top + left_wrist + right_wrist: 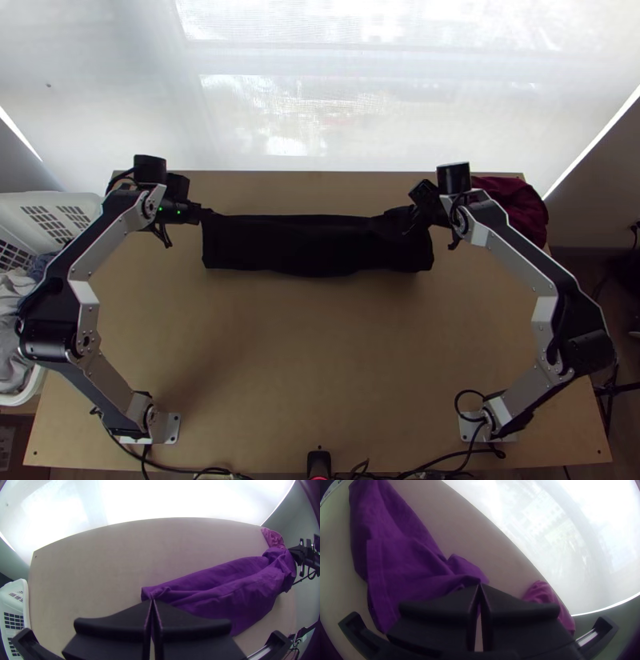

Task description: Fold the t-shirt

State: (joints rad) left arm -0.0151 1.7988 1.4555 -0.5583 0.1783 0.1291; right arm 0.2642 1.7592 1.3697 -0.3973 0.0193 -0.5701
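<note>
In the top view the black t-shirt [296, 244] hangs as a long, narrow band between the arms, toward the table's far side. My left gripper [210, 214] is at its upper left corner, my right gripper [414, 218] near its upper right end. The left wrist view has the cloth [220, 590] looking purple, its corner pinched where my left gripper [152, 602] is shut. From the right wrist, the shirt [403, 563] lies in loose folds, and my right gripper [480, 586] is shut on a bunched part of it.
A dark red cloth [512, 204] lies bunched at the table's far right corner. A white basket with clothes stands off the left edge. Bare wood of the table [320, 360] spreads between the arms' bases, with cables along the near edge.
</note>
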